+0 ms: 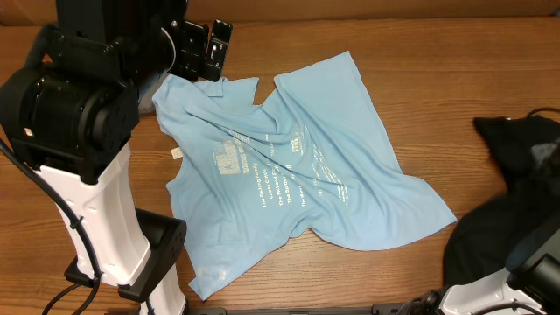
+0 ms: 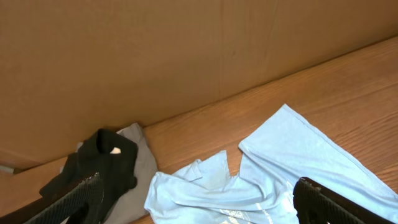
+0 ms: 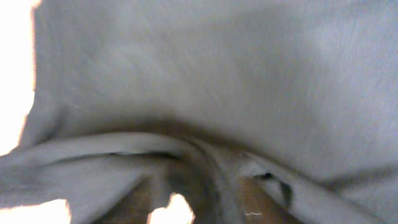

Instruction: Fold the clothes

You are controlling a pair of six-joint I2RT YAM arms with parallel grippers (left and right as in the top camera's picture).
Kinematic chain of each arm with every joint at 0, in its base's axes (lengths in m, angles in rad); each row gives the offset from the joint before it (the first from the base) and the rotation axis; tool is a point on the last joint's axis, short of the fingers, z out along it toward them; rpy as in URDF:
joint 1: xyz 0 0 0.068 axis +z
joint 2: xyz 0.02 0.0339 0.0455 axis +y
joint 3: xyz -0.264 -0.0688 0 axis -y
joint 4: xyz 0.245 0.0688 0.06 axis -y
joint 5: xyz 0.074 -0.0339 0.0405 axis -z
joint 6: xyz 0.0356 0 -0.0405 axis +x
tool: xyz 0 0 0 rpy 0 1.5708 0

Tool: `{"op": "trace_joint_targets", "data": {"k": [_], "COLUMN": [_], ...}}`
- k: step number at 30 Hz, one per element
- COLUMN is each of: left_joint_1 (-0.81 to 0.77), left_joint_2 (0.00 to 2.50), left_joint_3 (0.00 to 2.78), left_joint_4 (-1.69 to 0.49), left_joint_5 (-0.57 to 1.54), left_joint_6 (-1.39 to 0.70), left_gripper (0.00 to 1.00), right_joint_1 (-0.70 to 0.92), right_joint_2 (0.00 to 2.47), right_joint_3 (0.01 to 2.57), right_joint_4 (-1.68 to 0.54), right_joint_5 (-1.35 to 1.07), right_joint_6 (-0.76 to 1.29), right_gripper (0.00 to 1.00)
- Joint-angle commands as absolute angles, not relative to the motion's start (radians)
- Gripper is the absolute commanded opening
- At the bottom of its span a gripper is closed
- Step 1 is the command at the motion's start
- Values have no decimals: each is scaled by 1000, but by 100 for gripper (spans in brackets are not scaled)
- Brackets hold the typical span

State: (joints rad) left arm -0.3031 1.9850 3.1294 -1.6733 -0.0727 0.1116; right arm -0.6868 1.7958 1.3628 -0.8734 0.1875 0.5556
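A light blue T-shirt (image 1: 289, 166) with white print lies crumpled and spread on the wooden table (image 1: 420, 79). My left gripper (image 1: 199, 48) hangs above the shirt's far left corner. In the left wrist view its two black fingers stand wide apart, so the left gripper (image 2: 199, 183) is open and empty over the shirt (image 2: 280, 162). The right arm's base (image 1: 490, 293) is at the front right, beside black cloth. The right wrist view is filled by grey fabric (image 3: 205, 81) close to the lens. The right gripper's fingers are hidden.
A black garment (image 1: 516, 149) lies heaped at the table's right edge. In the left wrist view a black garment (image 2: 99, 162) and a grey one (image 2: 142, 152) lie against the brown back wall (image 2: 155, 56). A small white scrap (image 1: 176, 153) lies left of the shirt.
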Motion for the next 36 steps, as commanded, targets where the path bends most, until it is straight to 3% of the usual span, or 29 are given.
{"op": "trace_joint_targets", "data": {"k": [1, 5, 8, 14, 16, 20, 24, 36], "left_joint_1": [-301, -301, -302, -302, -302, -302, -302, -302], "left_joint_2": [1965, 1961, 1947, 1916, 1917, 1917, 1917, 1921], "left_joint_3": [3142, 3142, 3142, 3142, 3141, 3103, 3059, 2924], "left_joint_4": [-1675, -1676, -1682, -1689, -1689, -1689, -1689, -1689], "left_joint_5": [-86, -89, -89, -75, -35, 28, 68, 86], "left_joint_6": [120, 120, 128, 134, 134, 134, 134, 134], "left_gripper": [100, 100, 100, 100, 100, 100, 100, 100], "right_joint_1": [-679, -676, -657, -491, -399, -186, -100, 12], "right_joint_2": [1787, 1777, 1749, 1715, 1719, 1780, 1874, 2120], "right_joint_3": [1446, 1509, 1535, 1536, 1525, 1497, 1497, 1497], "right_joint_4": [-921, -985, -988, -991, -973, -857, -768, -669], "right_joint_5": [188, 60, -164, -444, -424, -224, -133, -219], "right_joint_6": [492, 478, 366, 153, 112, 110, 138, 65], "right_gripper": [80, 81, 76, 73, 74, 86, 88, 72]}}
